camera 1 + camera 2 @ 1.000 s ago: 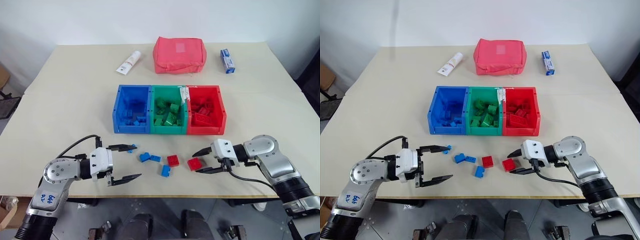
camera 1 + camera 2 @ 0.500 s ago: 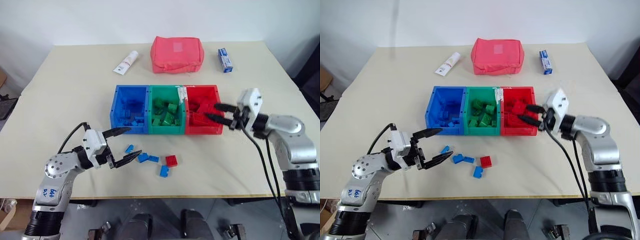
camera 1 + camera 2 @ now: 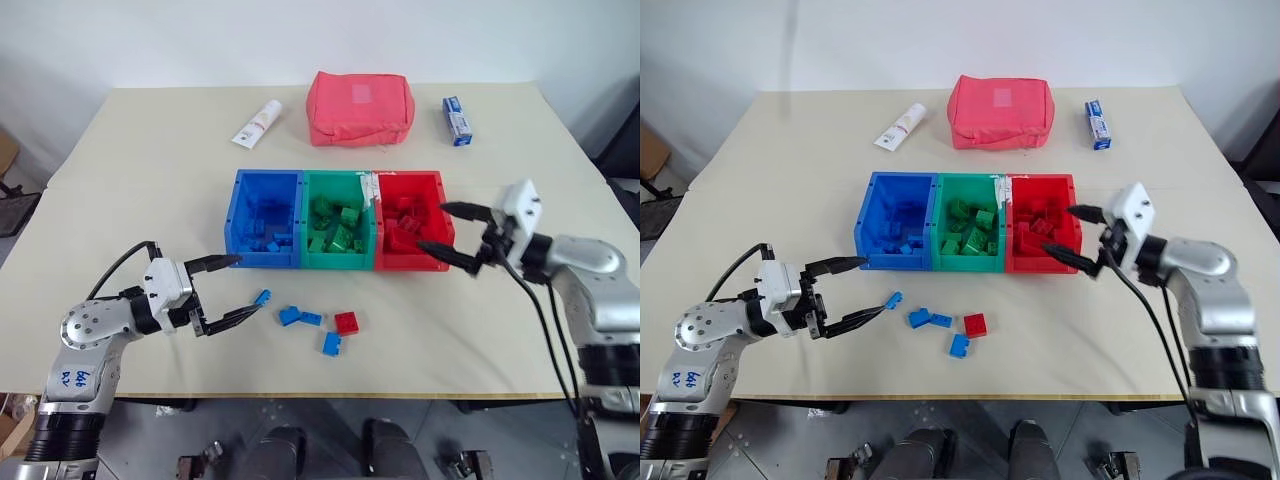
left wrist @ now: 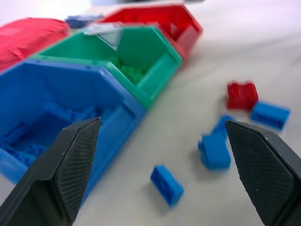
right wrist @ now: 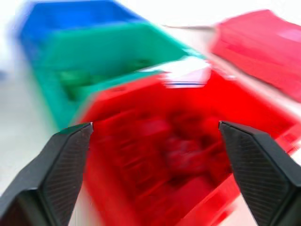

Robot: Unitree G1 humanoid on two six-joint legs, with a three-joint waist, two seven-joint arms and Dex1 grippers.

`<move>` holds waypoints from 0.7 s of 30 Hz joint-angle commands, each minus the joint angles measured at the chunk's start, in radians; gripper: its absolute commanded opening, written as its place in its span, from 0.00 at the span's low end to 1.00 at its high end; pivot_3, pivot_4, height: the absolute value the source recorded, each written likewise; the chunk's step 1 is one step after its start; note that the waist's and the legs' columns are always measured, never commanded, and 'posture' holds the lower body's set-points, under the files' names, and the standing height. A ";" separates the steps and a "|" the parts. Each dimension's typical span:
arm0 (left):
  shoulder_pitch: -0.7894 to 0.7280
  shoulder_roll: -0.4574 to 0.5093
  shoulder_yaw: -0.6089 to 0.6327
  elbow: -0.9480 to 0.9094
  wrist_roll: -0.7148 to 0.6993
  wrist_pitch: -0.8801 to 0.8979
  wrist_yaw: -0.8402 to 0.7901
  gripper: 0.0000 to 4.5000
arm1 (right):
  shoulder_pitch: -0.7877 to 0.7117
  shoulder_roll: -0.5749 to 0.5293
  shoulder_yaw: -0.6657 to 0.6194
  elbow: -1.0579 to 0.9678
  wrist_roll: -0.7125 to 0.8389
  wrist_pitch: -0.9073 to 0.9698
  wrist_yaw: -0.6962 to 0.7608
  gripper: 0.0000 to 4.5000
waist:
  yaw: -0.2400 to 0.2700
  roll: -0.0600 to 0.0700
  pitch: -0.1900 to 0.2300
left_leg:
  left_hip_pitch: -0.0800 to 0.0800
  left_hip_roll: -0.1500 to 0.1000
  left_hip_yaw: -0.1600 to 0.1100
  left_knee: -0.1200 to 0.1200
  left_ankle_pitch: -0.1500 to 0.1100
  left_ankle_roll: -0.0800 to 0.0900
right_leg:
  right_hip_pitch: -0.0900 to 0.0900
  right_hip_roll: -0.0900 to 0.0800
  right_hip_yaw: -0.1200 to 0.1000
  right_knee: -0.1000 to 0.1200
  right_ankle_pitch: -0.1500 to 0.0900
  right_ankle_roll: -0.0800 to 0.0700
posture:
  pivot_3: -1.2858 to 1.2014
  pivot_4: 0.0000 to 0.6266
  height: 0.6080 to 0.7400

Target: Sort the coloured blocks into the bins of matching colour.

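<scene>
Both grippers gape empty, the right gripper [image 3: 458, 236] beside the red bin [image 3: 436, 250] and the left gripper [image 3: 230, 289] level by the small blue block [image 3: 261, 297], which it should straddle squarely, low to the table [image 3: 150, 180], before closing.

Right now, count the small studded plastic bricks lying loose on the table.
5: four small blue studded plastic bricks and one red studded plastic brick, all before the joined plastic bins. None seems hidden.
</scene>
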 commanded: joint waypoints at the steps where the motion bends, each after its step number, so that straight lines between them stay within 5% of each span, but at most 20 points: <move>1: 0.001 0.012 -0.017 0.011 0.019 -0.052 -0.048 1.00 | 0.085 -0.088 -0.037 -0.029 -0.010 -0.106 0.119 0.99 | 0.000 0.000 0.000 | 0.000 0.000 0.000 0.000 0.000 0.000 | 0.000 0.000 0.000 0.000 0.000 0.000 | 0.52 0.24 1.00; 6: 0.011 0.014 -0.048 -0.002 0.011 -0.048 -0.097 1.00 | 0.165 -0.160 -0.002 0.027 -0.072 -0.229 0.207 0.99 | -0.009 0.000 0.000 | 0.002 0.001 0.003 0.001 0.000 0.000 | 0.001 0.001 0.002 0.001 0.000 0.001 | 0.52 0.24 1.00; 21: 0.089 0.017 -0.028 -0.067 0.035 -0.044 -0.037 1.00 | -0.053 0.114 0.422 -0.103 -0.259 -0.057 0.080 0.99 | -0.005 0.000 0.000 | 0.005 0.008 0.010 0.000 -0.003 -0.003 | -0.001 0.005 0.007 0.002 0.000 -0.001 | 0.52 0.24 1.00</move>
